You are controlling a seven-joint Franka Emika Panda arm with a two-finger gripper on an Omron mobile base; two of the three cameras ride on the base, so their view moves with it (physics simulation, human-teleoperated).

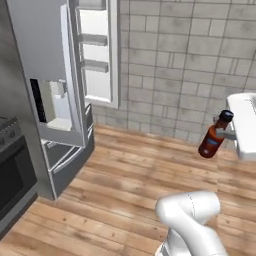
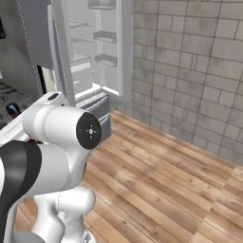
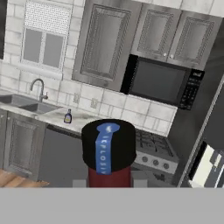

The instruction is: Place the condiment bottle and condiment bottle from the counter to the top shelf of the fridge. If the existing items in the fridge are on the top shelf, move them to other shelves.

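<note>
My gripper (image 1: 224, 134) is shut on a condiment bottle (image 1: 214, 137) with a dark red body and a black cap, holding it tilted in the air at the right, above the wooden floor. In the hand view the same condiment bottle (image 3: 108, 146) stands close in front, its black cap bearing a blue label strip. A second small condiment bottle (image 3: 68, 117) stands far off on the counter (image 3: 87, 124), beside the sink. The fridge (image 1: 45, 75) stands at the left with its door (image 1: 97, 50) swung open; its white shelves (image 2: 105, 35) look bare.
An oven (image 1: 12, 170) sits left of the fridge. In the hand view a faucet (image 3: 39, 89) rises by the sink, with a microwave (image 3: 159, 82) above the stove (image 3: 153, 151). A brick wall (image 1: 190, 65) runs behind the open wooden floor (image 1: 130, 175).
</note>
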